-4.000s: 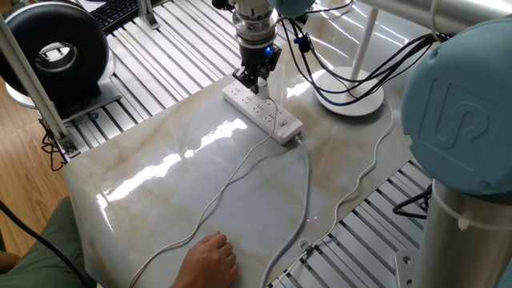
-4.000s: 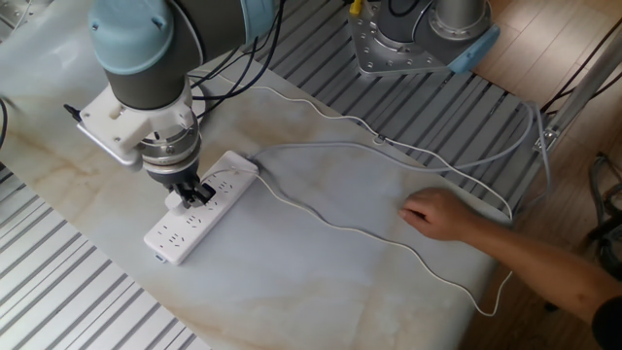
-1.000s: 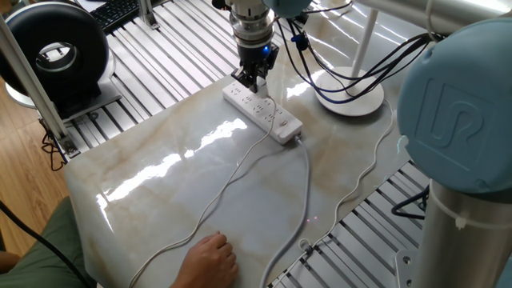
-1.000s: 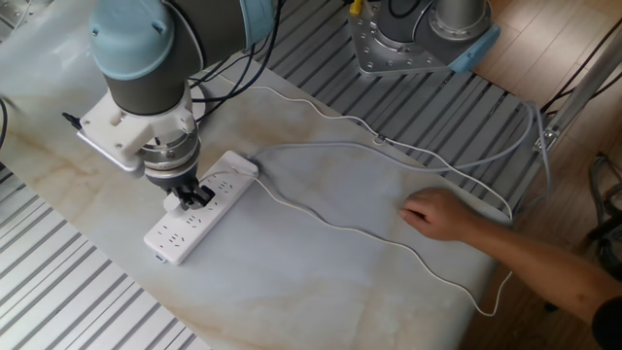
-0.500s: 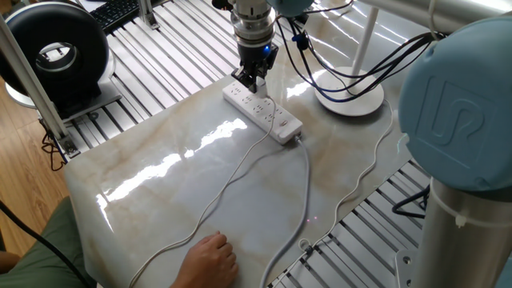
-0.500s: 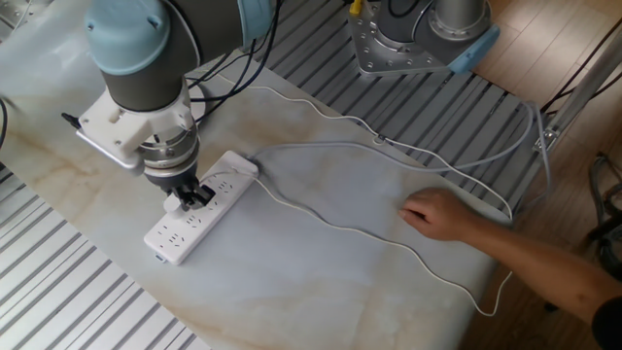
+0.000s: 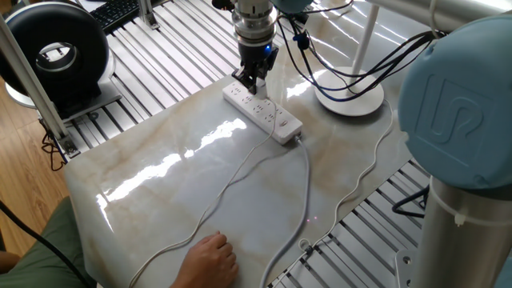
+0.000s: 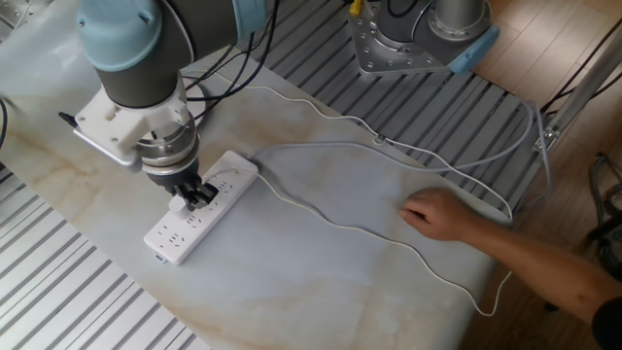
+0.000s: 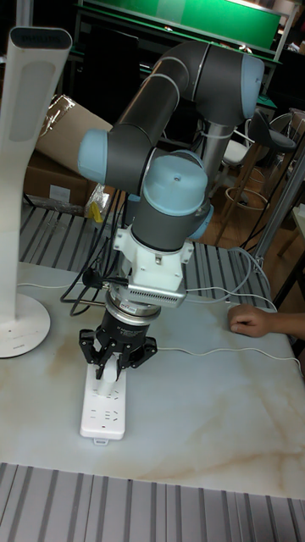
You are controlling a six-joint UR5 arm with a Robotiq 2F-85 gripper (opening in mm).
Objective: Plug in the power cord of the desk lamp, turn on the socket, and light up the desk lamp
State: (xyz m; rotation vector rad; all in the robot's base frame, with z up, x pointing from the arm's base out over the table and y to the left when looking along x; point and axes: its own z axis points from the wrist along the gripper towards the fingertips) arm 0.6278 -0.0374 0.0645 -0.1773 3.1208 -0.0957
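The socket is a long white strip lying flat on the marble table top. My gripper points straight down over the strip's middle outlets, shut on the small white plug of the power cord. The plug sits at the strip's face; I cannot tell how deep it is seated. The thin white cord trails from there across the table toward a person's hand. The desk lamp stands just beyond the strip, unlit.
A person's hand rests on the table near the cord. The strip's thicker cable runs to the table edge. A black round fan stands off the table's corner. Black robot cables hang beside the lamp.
The arm's upper body has shifted slightly. The gripper tip stays at the same outlet on the strip, and the hand has not moved.
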